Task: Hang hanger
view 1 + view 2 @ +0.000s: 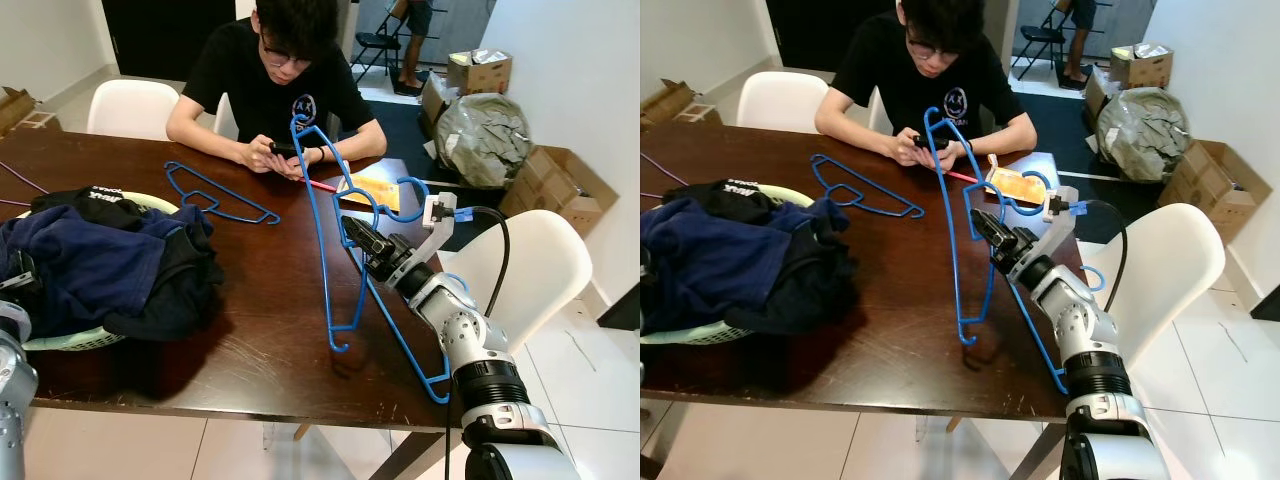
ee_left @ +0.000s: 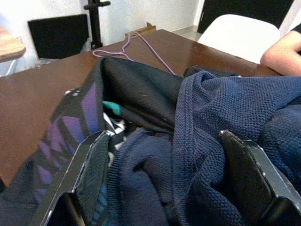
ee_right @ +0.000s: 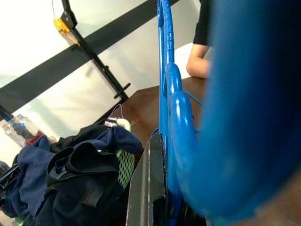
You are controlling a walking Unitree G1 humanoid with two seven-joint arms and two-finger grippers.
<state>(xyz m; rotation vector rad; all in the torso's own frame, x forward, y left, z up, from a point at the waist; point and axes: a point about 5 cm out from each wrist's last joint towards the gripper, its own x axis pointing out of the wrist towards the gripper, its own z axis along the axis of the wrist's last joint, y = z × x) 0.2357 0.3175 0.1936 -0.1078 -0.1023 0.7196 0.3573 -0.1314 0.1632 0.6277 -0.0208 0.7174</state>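
Hanger | clamped in your right hand, long axis near upright above surface | left hand apart over clothes.

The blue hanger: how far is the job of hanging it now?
Done: the right gripper has its jaws shut on a blue hanger, lifted upright above the table. In hand: holding it. Left: hanging it; no rail is visible. A second hanger lies flat. The left gripper hovers open over the clothes.
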